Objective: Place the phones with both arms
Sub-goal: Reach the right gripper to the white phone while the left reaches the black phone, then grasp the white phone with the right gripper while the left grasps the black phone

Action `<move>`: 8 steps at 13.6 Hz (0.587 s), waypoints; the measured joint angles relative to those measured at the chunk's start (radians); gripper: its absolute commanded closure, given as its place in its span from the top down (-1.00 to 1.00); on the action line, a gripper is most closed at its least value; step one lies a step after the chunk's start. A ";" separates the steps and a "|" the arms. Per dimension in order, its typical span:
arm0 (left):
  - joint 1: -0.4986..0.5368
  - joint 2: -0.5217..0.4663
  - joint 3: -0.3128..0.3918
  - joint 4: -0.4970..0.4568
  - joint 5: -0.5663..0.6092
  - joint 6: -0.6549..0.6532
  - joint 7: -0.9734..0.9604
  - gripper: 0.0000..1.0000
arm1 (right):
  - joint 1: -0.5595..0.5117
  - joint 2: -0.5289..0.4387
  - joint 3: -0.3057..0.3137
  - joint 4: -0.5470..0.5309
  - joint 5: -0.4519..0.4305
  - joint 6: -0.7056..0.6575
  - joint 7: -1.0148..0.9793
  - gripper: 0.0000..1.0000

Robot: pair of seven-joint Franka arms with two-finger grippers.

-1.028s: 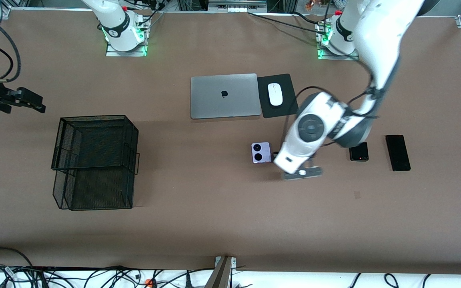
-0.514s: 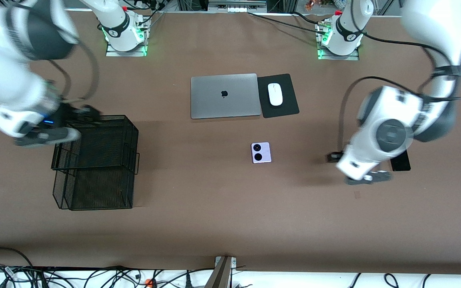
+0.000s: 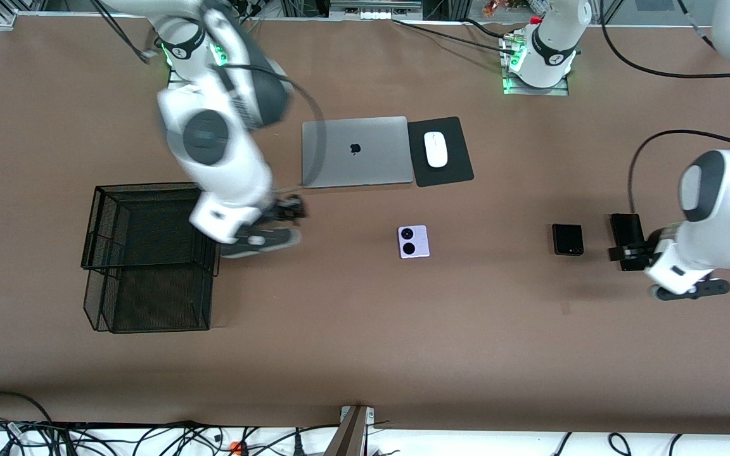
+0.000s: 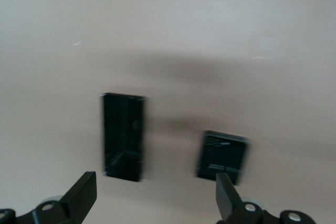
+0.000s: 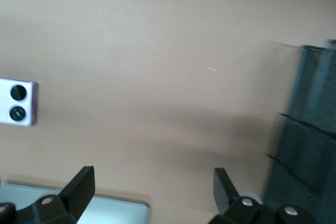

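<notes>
Your left gripper (image 3: 625,253) hangs spread wide and empty over the long black phone (image 3: 627,229), at the left arm's end of the table; the left wrist view shows its fingers (image 4: 81,199) well apart above that phone (image 4: 123,137) and the small black phone (image 4: 222,157). Your right gripper (image 3: 289,212) is open and empty too, over bare table between the wire basket (image 3: 149,256) and the laptop (image 3: 355,152).

Count-wise you've got three phones: the long black one, the small black one (image 3: 568,239) just beside it, and the lavender one (image 3: 413,241) with two black circles, near mid-table. One laptop, one mouse (image 3: 436,149) on one black pad (image 3: 439,151), one basket. The only marking is the apple logo on the laptop.

Compared to half a second ago, the left arm has swung farther toward its table end, uncovering the small black phone, and the right arm has moved off the basket toward the laptop. The phones haven't moved.
</notes>
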 measured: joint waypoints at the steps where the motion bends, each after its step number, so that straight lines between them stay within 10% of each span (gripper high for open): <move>1: 0.029 0.005 0.000 -0.019 0.013 0.017 0.027 1.00 | 0.045 0.055 -0.001 0.044 -0.010 0.022 0.051 1.00; 8: 0.179 0.036 -0.001 -0.270 0.020 0.436 0.182 1.00 | 0.238 0.306 -0.020 0.193 -0.021 0.222 0.295 1.00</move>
